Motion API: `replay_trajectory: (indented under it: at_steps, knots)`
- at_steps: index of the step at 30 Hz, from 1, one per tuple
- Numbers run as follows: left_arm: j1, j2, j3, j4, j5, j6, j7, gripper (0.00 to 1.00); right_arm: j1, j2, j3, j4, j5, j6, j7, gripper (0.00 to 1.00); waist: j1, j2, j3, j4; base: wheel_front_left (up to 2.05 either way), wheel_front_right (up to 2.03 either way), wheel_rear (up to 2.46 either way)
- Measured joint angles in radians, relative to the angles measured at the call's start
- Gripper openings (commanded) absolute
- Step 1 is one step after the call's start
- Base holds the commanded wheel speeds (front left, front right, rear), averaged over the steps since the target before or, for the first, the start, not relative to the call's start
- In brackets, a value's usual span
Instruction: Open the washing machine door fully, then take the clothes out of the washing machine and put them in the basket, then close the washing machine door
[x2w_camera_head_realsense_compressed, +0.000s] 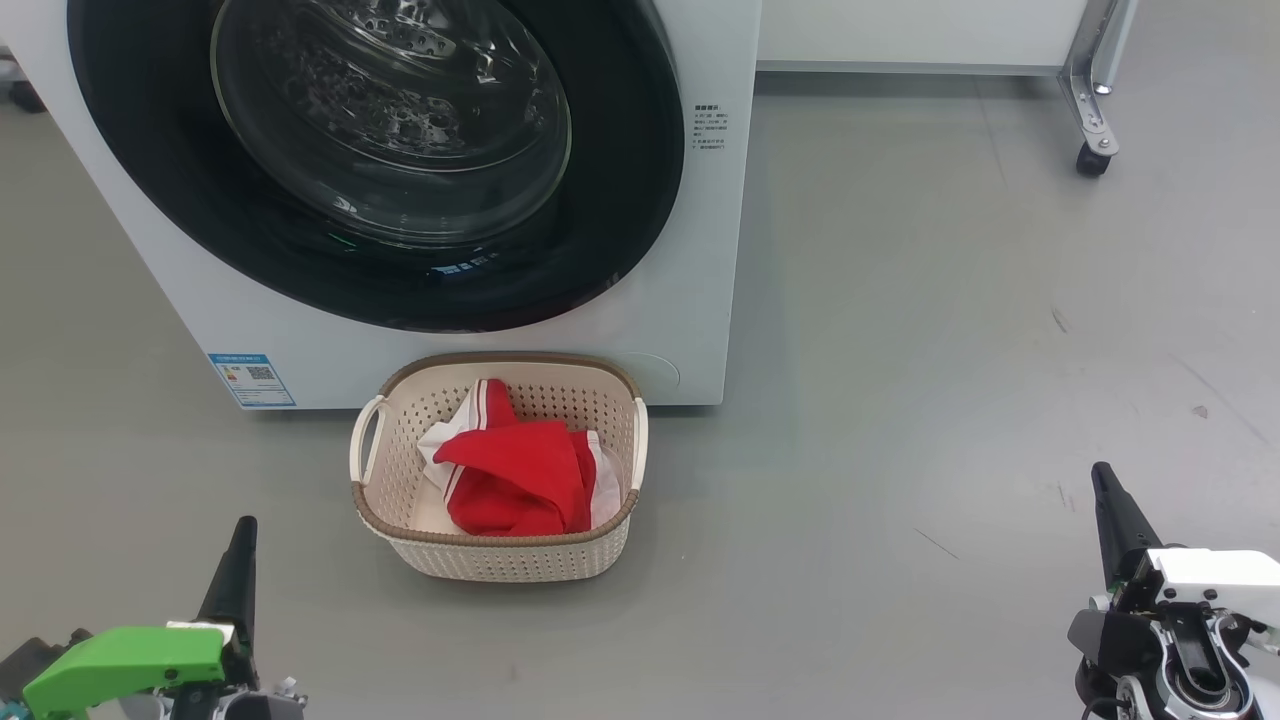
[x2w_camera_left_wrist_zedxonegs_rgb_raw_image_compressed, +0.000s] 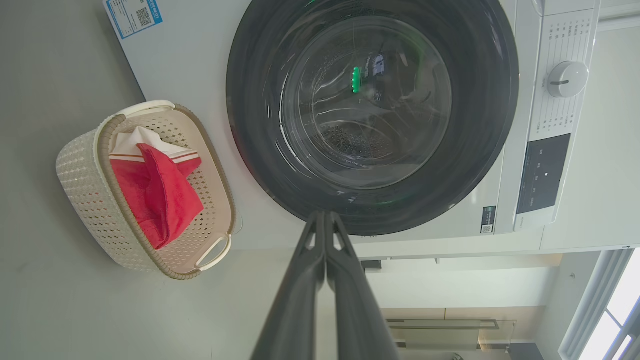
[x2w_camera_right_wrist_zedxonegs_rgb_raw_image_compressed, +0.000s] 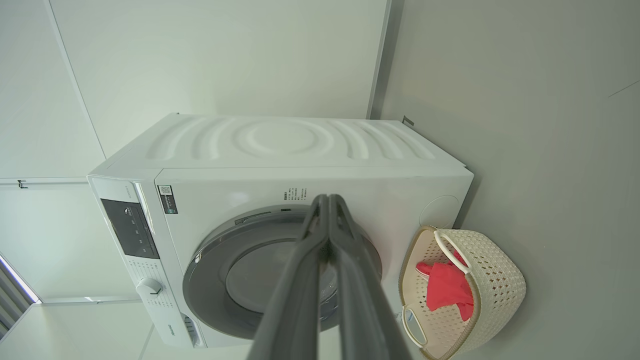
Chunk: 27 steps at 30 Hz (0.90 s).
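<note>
I see the door (x2w_camera_head_realsense_compressed: 620, 200) shut on the washer (x2w_camera_head_realsense_compressed: 700, 330); clothes (x2w_camera_head_realsense_compressed: 515, 475) in the basket (x2w_camera_head_realsense_compressed: 500, 560) at the washer's foot; left gripper (x2w_camera_head_realsense_compressed: 243, 530) and right gripper (x2w_camera_head_realsense_compressed: 1100, 472) pinched together, empty, back from the washer.

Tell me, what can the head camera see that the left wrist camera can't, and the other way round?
Head view's extras: the right gripper, shut, and a caster wheel. Left wrist view's extras: a white dial, a dark control panel and a window. Shared: the closed washing machine door, the basket holding the red clothes, the blue label sticker, and the shut left gripper.
</note>
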Motion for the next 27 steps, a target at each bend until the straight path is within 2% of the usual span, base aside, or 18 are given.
replay_trajectory:
  at_steps: [27]
  knots:
    - [0.000, 0.000, 0.004, 0.000, 0.000, 0.000, 0.000, 0.00, 0.000, 0.000, 0.000, 0.000, 0.000, 0.000, 0.000, 0.00, 0.0000, 0.0000, 0.000, 0.000, 0.00, 0.00, 0.00]
